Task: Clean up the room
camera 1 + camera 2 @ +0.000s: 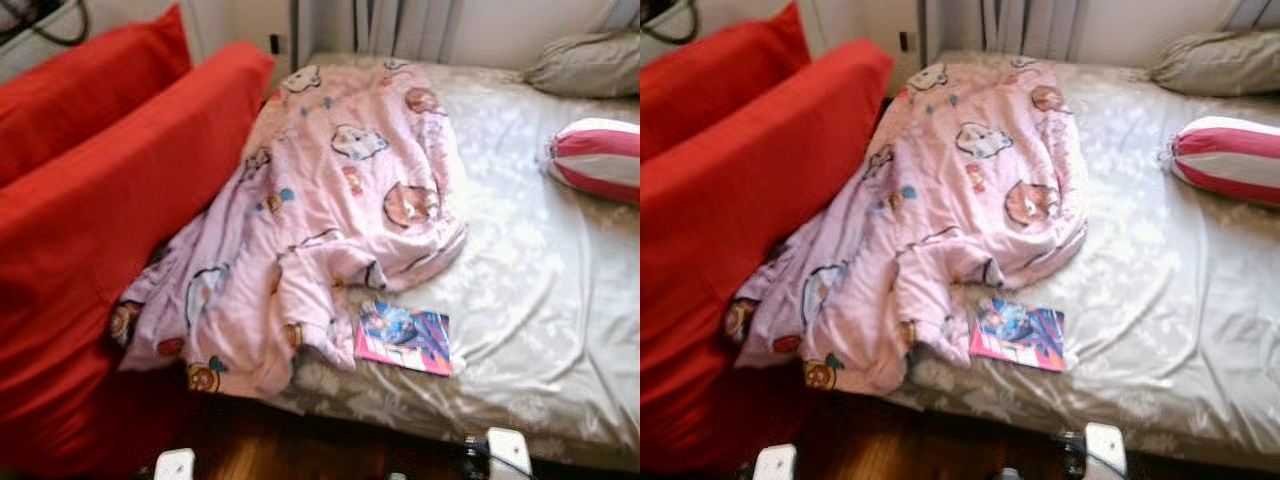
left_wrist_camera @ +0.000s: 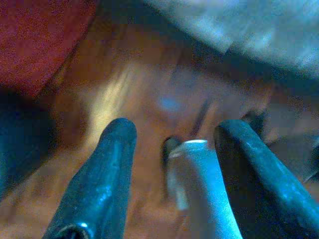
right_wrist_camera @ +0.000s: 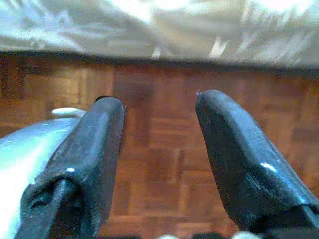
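Parquet floor (image 3: 159, 164) runs under both of my grippers, warm brown in the wrist views. My right gripper (image 3: 159, 107) hangs low with its two black fingers spread and nothing between them; the hem of the bed sheet (image 3: 164, 35) lies just beyond the fingertips. My left gripper (image 2: 174, 132) is likewise spread and empty over the floor, with a pale rounded part of the robot (image 2: 197, 184) between its fingers and red fabric off to one side — that view is blurred.

Up on the bed (image 1: 540, 300), well apart from both grippers, a pink-and-blue book (image 1: 404, 338) lies flat near the bed's front edge. It sits just beside the lower hem of a crumpled pink cartoon-print blanket (image 1: 330, 210), which spills off the bed's left edge against a red sofa (image 1: 90, 230). At the right edge rests a red-and-white striped cushion (image 1: 598, 158), with a grey pillow (image 1: 585, 62) at the far right corner.
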Motion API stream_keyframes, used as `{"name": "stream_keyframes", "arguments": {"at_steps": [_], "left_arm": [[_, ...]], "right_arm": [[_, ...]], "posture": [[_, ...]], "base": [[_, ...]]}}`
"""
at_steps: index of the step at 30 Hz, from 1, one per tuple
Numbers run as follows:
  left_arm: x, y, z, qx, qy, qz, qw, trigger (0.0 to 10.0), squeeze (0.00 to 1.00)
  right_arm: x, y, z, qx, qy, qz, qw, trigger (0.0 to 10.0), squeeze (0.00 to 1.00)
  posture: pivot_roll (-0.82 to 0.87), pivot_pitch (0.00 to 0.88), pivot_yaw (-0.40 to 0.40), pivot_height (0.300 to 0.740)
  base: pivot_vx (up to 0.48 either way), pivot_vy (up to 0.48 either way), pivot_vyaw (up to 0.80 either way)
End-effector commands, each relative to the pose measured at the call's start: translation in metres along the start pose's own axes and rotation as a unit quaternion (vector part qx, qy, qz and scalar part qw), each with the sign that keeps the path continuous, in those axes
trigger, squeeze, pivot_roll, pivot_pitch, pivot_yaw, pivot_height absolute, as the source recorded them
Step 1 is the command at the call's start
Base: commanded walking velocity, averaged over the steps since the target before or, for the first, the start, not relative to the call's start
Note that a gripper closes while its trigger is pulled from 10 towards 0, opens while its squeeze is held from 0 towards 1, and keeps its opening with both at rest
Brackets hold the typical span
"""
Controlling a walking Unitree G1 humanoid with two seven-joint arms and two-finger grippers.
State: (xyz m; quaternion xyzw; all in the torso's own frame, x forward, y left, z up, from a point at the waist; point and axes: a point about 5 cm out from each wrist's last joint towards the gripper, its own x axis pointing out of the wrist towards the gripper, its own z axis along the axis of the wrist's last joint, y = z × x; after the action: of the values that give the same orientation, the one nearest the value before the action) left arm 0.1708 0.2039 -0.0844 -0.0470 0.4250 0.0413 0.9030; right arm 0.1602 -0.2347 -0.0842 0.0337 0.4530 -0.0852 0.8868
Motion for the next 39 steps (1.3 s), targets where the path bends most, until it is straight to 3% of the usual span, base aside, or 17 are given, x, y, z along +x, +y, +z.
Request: {"name": "stream_keyframes", "arguments": {"at_steps": [1, 12, 39], "left_arm": [[0.0073, -0.0014, 0.0187, 0.09, 0.037, -0.011, 0.995, 10.0, 0.0], [0.0075, -0.0006, 0.0218, 0.077, 0.021, -0.003, 0.997, 10.0, 0.0], [0.006, 0.0002, 0.0125, 0.038, 0.04, 0.003, 0.998, 10.0, 0.0]], "right_arm": [[0.0124, 0.031, 0.0639, 0.097, -0.044, 0.068, 0.992, 10.0, 0.0], [0.0123, 0.0305, 0.0671, 0.106, -0.06, 0.06, 0.991, 10.0, 0.0], [0.0117, 0.0303, 0.0619, 0.099, -0.058, 0.064, 0.991, 10.0, 0.0]], "posture": [[0.02, 0.0, 0.067, 0.74], [0.03, 0.0, 0.064, 0.74], [0.0, 0.0, 0.07, 0.74]], "base": [[0.255, 0.0, 0.0], [0.0, 0.0, 0.0], [0.0, 0.0, 0.0]]}}
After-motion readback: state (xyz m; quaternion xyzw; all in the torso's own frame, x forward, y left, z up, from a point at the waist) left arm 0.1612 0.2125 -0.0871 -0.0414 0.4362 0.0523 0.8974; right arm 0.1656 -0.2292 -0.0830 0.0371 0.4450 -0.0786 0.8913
